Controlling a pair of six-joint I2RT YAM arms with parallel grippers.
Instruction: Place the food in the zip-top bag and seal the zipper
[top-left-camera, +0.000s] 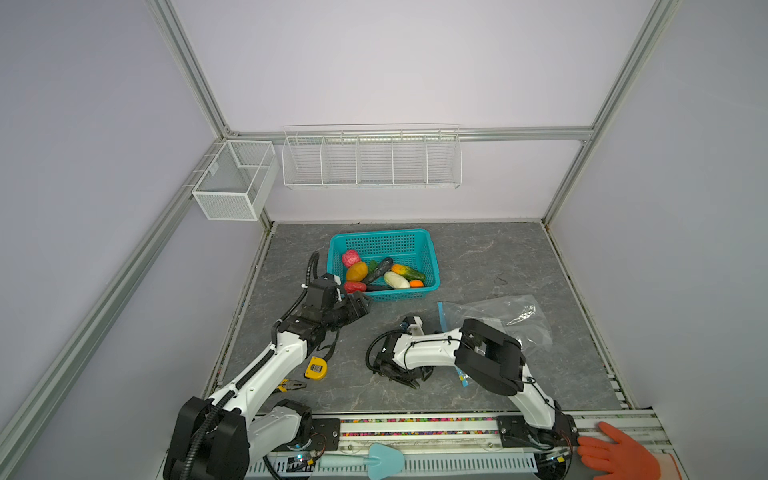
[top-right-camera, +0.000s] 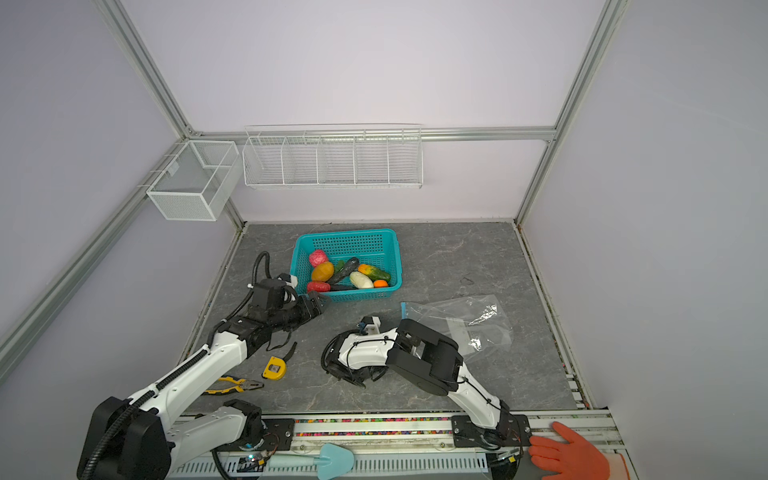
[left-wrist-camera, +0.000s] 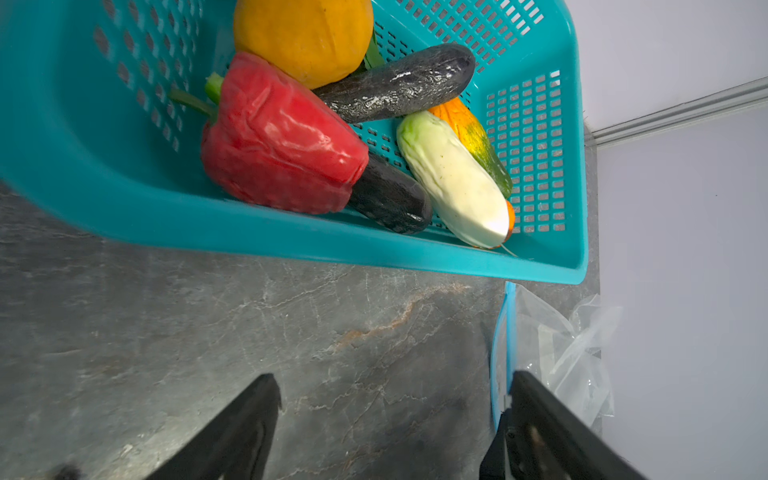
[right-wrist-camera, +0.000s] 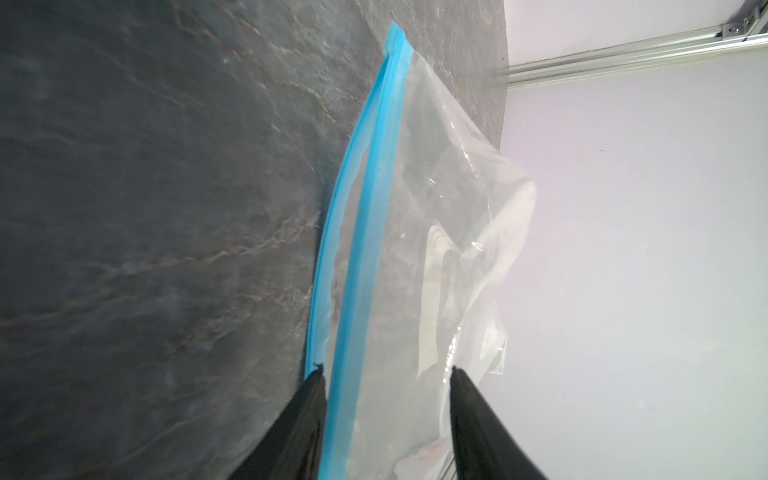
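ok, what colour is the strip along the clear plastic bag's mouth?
Light blue zipper strip, clearest in the right wrist view.

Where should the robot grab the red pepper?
Probably across the wide middle of the pepper, coming from above: it lies on its side with nothing on top, and the basket wall would block a sideways reach.
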